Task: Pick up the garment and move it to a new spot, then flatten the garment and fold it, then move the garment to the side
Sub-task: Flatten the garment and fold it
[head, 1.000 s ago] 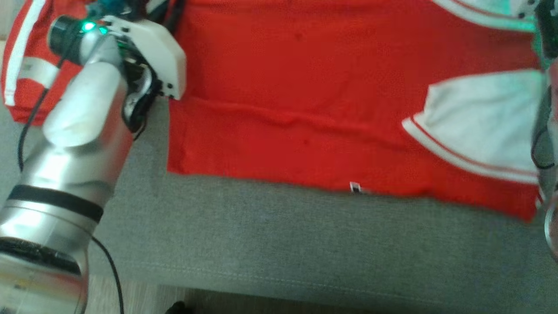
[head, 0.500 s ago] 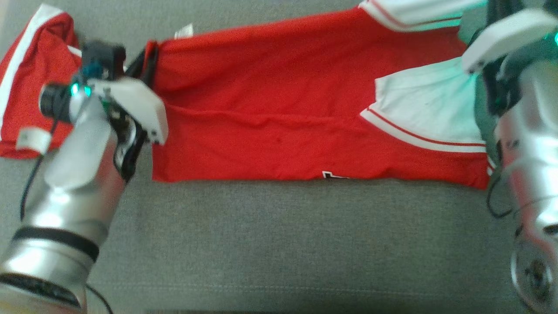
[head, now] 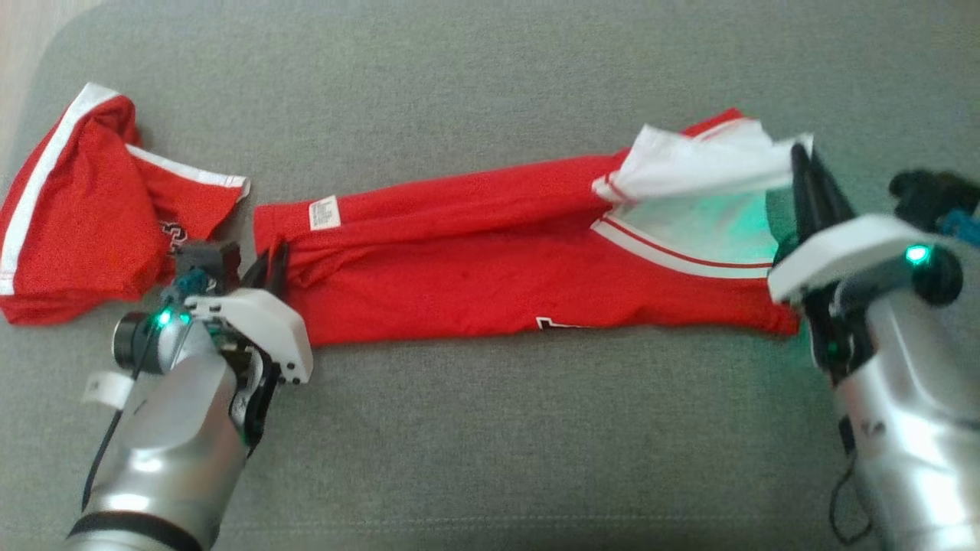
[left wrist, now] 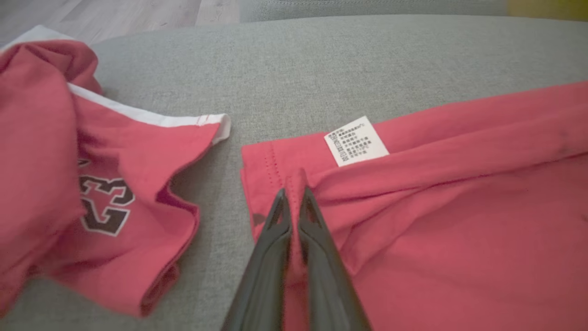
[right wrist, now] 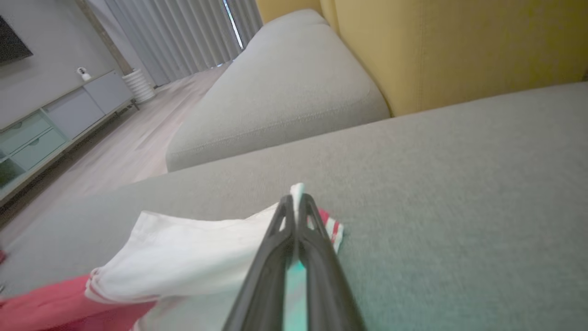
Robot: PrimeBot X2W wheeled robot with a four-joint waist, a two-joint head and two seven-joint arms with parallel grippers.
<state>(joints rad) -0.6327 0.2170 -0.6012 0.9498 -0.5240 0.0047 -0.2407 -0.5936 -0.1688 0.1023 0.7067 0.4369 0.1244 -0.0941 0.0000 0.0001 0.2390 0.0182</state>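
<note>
Left end effector (left wrist: 292,193) on garment (head: 475,283) hem (left wrist: 268,158), right end effector (right wrist: 297,198) seemingly on sleeve (right wrist: 193,257).

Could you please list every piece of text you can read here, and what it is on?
"23": dark numerals on the crumpled red garment.
White care label on the stretched red garment: print too small to read.
Black-and-white mark at its near edge: mostly hidden, unreadable.

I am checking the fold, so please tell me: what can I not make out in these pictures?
Label on the red shirt: left wrist view, print too small to read.
Black mark at the shirt's near edge: head view, mostly folded under.
Second red garment: head view, left edge cuts it off; crumpled, kind unclear.
Cloth in the right gripper: right wrist view, blurred; depth of the grip unclear.
</note>
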